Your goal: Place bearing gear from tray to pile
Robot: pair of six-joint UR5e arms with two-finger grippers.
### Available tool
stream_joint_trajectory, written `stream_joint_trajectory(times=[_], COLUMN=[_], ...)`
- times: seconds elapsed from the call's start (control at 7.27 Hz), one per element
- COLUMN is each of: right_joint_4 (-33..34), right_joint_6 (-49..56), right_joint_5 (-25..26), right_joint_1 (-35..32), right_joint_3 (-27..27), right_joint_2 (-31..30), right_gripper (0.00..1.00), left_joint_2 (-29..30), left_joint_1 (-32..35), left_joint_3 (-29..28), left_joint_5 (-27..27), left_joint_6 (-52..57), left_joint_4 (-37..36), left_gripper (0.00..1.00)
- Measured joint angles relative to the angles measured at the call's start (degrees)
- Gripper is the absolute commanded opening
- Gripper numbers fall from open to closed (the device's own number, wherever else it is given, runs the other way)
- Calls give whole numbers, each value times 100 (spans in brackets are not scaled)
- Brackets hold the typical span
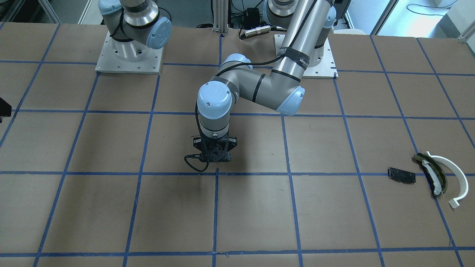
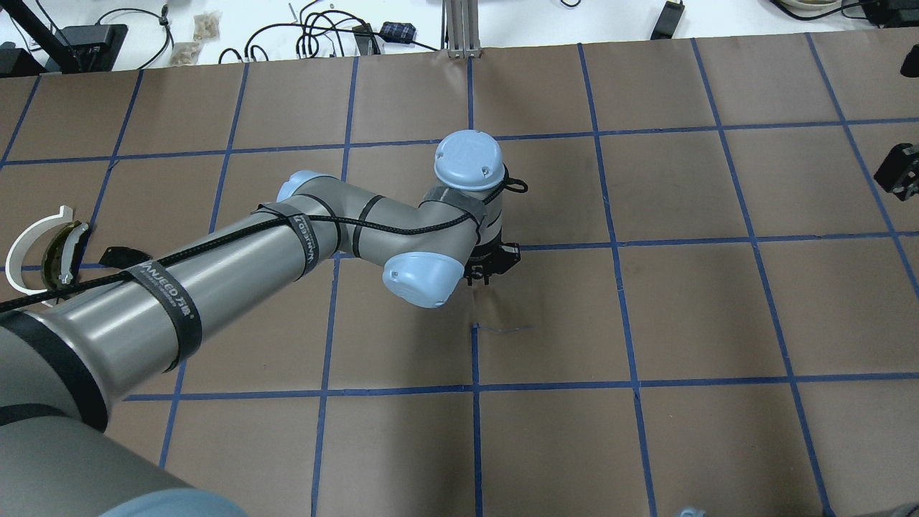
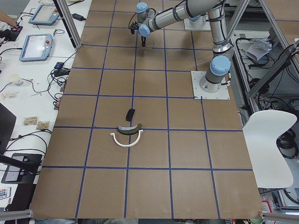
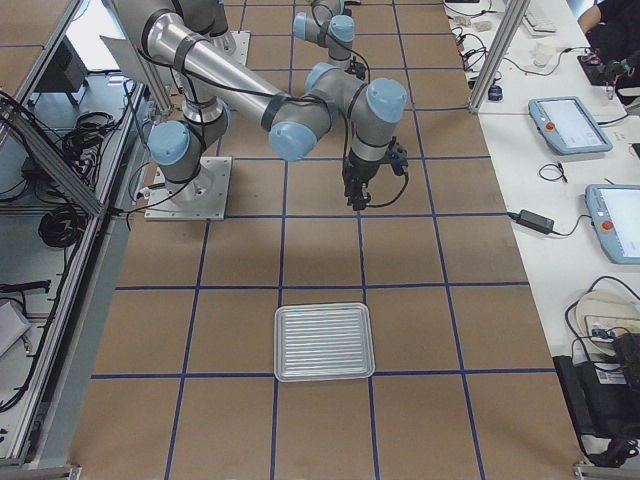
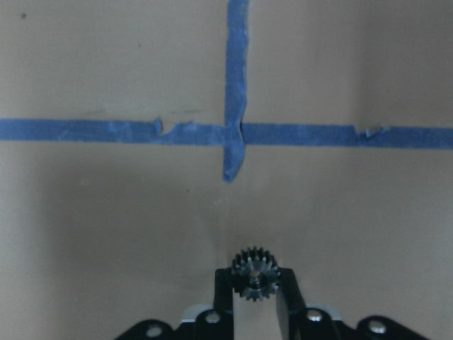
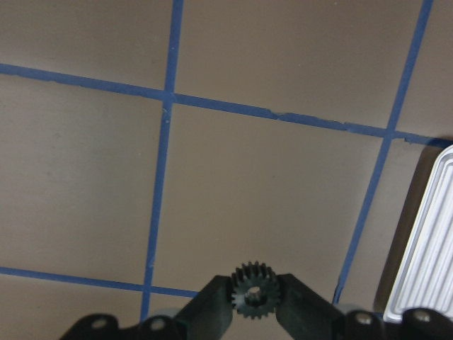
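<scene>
My left gripper is shut on a small black toothed bearing gear and holds it above the brown paper near a tape crossing. In the front view this gripper is at the table's middle, far from the pile. The pile has a white arc, an olive curved piece and a flat black plate. My right gripper is also shut on a black bearing gear, beside the ribbed metal tray. From the right side the tray shows nothing in it.
Blue tape lines grid the brown table. The two arm bases stand at the robot's edge. Tablets and cables lie on the side bench beyond the table. The left arm's long links stretch over the table between the pile and the middle.
</scene>
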State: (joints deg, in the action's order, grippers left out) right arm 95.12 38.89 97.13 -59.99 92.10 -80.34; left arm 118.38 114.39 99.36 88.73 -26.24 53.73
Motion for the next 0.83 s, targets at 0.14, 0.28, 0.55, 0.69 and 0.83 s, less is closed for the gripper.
stream_joint_trajectory(times=[0.14,0.28,0.55,0.69,0.83], right_joint_4=[-94,-126,-129,-45,349], right_joint_6=[-379,-852,-1888,-2599,-3438], right_joint_5=[-25,-78,-370,-664,-819], right_joint_1=[-217,-484,-1187,-1690,-2392], right_joint_3=[39,101,182,242,332], right_joint_2=[-27,-30,-25,27,216], right_gripper=[0,0,0,0,0], left_joint_2=[-214,-507,-1102,-1401,-1603], left_joint_1=[-282,-784,-2265,-3075,-3833], left_joint_3=[38,66,267,512,787], left_joint_5=[5,10,26,33,68], left_joint_6=[254,713,2334,3218,4044], left_joint_4=[138,466,1144,1260,1252], left_gripper=[0,0,0,0,0])
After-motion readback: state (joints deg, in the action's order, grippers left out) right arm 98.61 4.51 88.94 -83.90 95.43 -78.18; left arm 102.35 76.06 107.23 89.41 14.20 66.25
